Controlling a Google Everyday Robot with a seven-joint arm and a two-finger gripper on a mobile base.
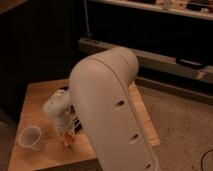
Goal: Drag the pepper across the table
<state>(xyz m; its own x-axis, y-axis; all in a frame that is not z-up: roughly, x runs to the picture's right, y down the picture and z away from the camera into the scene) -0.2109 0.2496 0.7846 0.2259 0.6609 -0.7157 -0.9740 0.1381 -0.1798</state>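
Note:
The small orange-red pepper (68, 140) is held in my gripper at the light wooden table (37, 97) near its front edge. Part of it is hidden under my gripper (66, 134). The gripper reaches down from the white wrist onto the table, right at the pepper. My big white arm (110, 105) fills the middle of the view and hides the table's centre and right part.
A clear plastic cup (29, 137) stands upright at the table's front left, a short way left of the gripper. A dark object (62, 90) shows behind the wrist. A dark shelf unit (150, 55) stands behind the table, and speckled floor lies to the right.

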